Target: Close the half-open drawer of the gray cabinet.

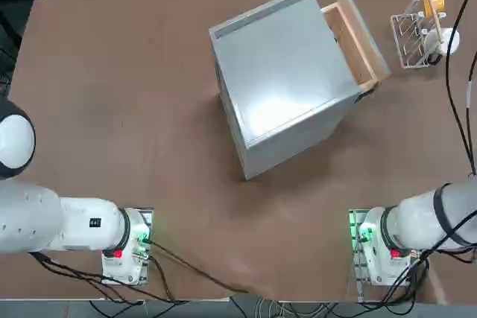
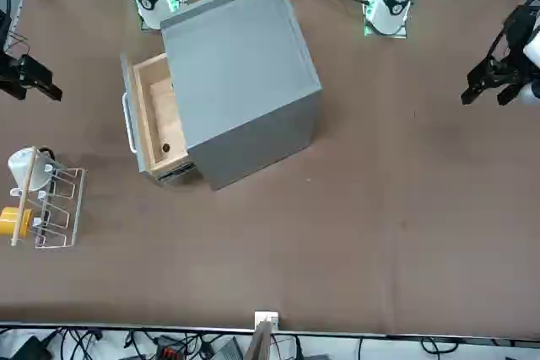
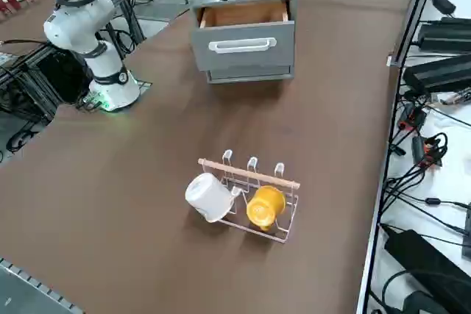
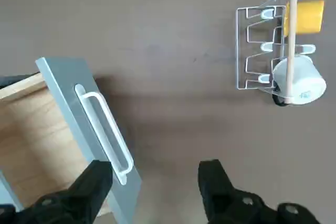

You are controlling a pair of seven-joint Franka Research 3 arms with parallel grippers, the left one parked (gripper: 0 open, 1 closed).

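drawer (image 2: 156, 128): it sticks out roughly halfway from one side of the cabinet, its tan wooden tray open to above, with a small dark thing on its floor that I cannot name. It faces the surface's edge on the robot's right, so a push toward the cabinet body would shut it.
drawer front (image 3: 243, 45): a flat gray panel with a pale bar handle (image 4: 107, 129) across it; this broad face is the likely place to press, since closing needs no grip.
gray cabinet (image 1: 279, 80): it stands skewed on the far middle of the surface, one corner turned toward the robot, so the drawer's travel runs diagonally to the surface's edges.
right hand (image 4: 155, 190): it hangs in the air over the drawer's front, held wide, with nothing between its fingers (image 4: 94, 182); one finger sits over the panel and the other over bare surface. Judged from this, the approach has not yet begun and the drawer is untouched.
wire rack (image 3: 254, 196): it carries a white cup (image 3: 208, 197) and a yellow cup (image 3: 265, 206) and stands near the surface's far right corner, well apart from the drawer and beyond its front, so it should not hinder the push.
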